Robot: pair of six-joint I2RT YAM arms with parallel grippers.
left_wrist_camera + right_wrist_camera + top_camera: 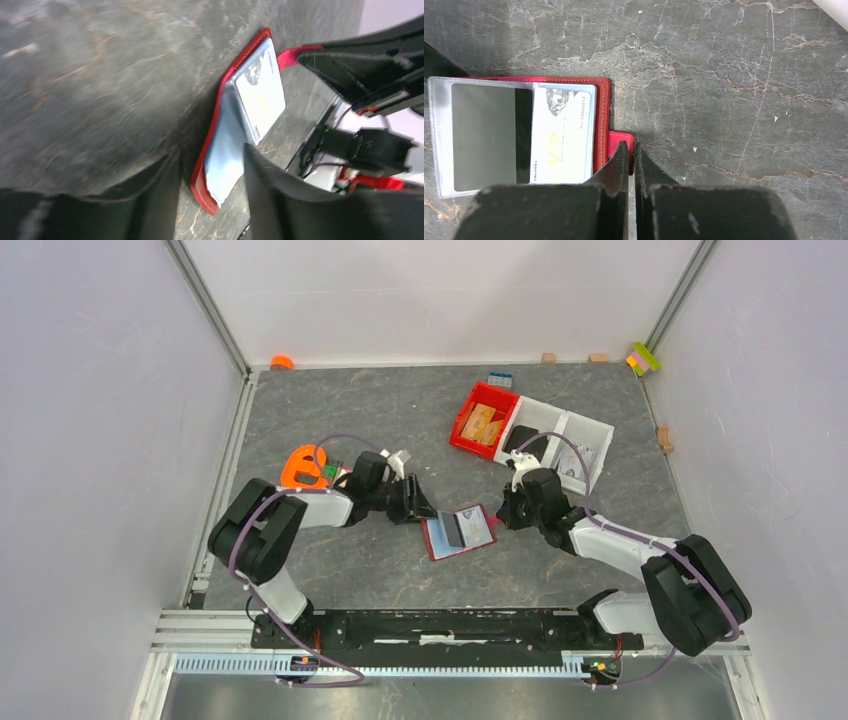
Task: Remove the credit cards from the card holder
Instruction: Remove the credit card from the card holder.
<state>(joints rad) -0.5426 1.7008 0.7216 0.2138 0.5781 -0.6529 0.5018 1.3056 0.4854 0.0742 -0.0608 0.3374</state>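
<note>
Looking from my side of the desk [350,575], I first see the card holder [460,531]. It lies open and flat between the two arms, with its red inside facing up. The credit cards are inside it: a grey card [484,137] under a clear sleeve, and beside it a white card [561,132] with the letters VIP.

The left jaws are spread. One end of the card holder lies between their two fingers [280,200], and I cannot tell if they touch it. The right jaws are pressed together at the opposite side, and their tips pinch the small red tab [616,140] that sticks out from the card holder's edge.

Behind the left arm there is an orange thing [300,468], partly hidden. Farther away, behind the right arm, a red bin [495,389] holds tan wooden pieces [482,423]. A white tray [590,427] touches its right side. A small blue block [500,379] lies just behind the bin, near the far wall.
</note>
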